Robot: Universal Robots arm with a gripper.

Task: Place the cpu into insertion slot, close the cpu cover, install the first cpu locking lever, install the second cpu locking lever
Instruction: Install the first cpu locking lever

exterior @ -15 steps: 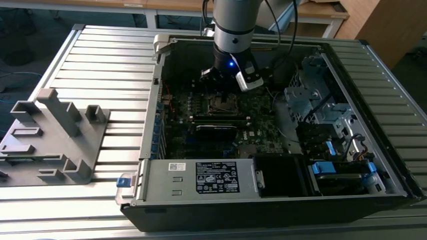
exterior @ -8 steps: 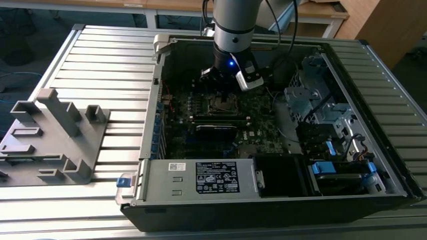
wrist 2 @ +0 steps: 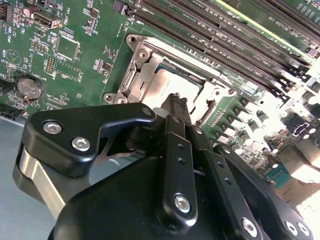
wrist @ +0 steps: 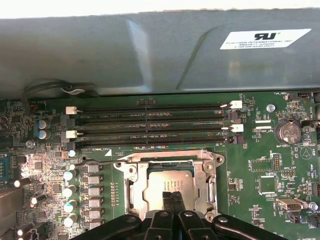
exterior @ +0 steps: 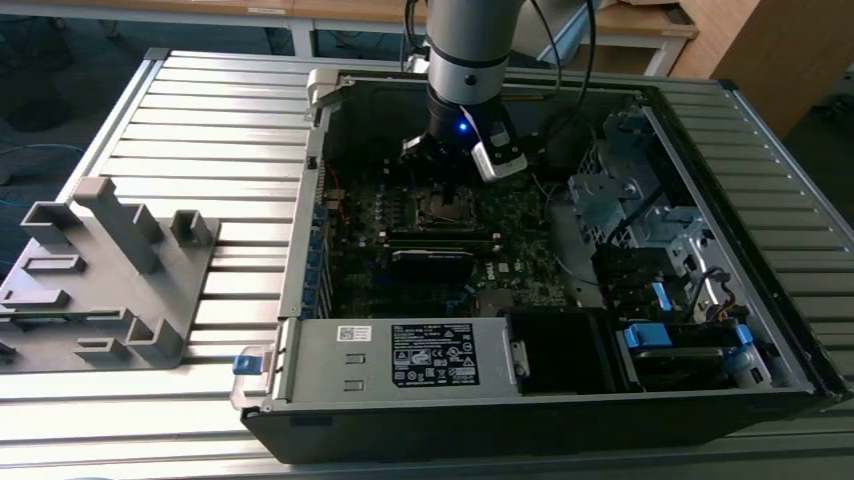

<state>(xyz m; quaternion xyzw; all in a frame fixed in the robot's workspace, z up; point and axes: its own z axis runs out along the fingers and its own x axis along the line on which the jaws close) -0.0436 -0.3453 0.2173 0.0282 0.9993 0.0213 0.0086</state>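
Both wrist views: closed gripper [wrist: 172, 196] at cpu [wrist: 167, 180]; exterior view: case [exterior: 296, 240].

In the first wrist view my pincer [wrist: 172, 196] lies across the near edge of the cpu [wrist: 167, 180]. That edge and the near side of the cpu cover [wrist: 137, 192] are hidden, and I cannot tell whether my tips touch the chip. In the exterior view my arm [exterior: 470, 40] is cut off at the top edge. My wrist hides part of the motherboard [exterior: 521, 240], and the grey fixture [exterior: 94, 270] runs off the exterior view's left.
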